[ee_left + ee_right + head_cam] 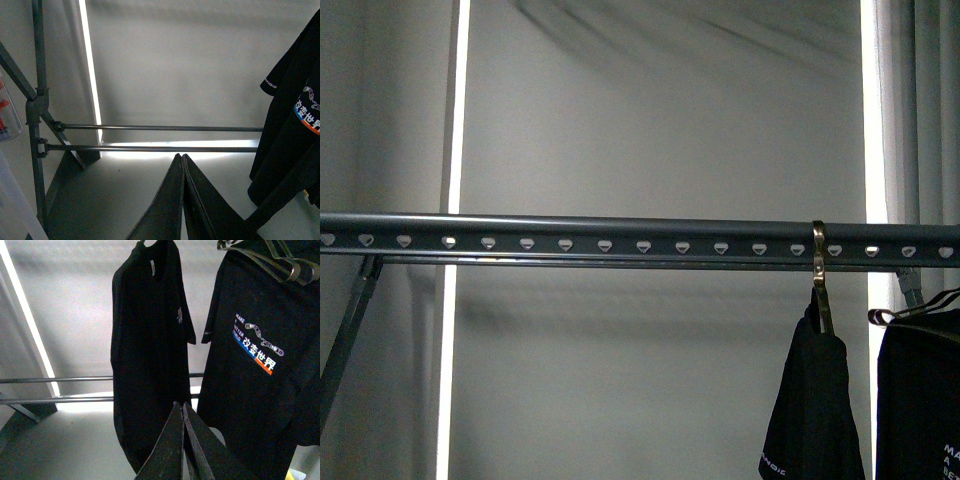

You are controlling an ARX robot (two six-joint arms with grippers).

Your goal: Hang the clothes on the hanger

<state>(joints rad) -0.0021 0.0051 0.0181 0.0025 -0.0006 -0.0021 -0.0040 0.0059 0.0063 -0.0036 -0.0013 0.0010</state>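
Front view: the long dark grey metal rail with its row of small holes (620, 240) spans the picture from edge to edge. The black T-shirt on its bronze-coloured metal hook (817, 400) hangs from the rail toward the right end, the hook looped over the top of the rail. Just beside it, at the right edge, hangs a second black garment on a flat bronze-coloured metal hanger (920, 390). Neither of my hands shows here.

Left wrist view: my left hand (183, 165) points at two thin horizontal bars of a grey frame (160, 128), its fingers pressed together and holding nothing. A black shirt with coloured chest print (295, 115) hangs near the edge.

Right wrist view: my right hand (182, 412) is likewise pressed together and empty, its tips in front of the lower part of the black T-shirt (150, 355). The printed garment (260, 365) hangs just beside it.
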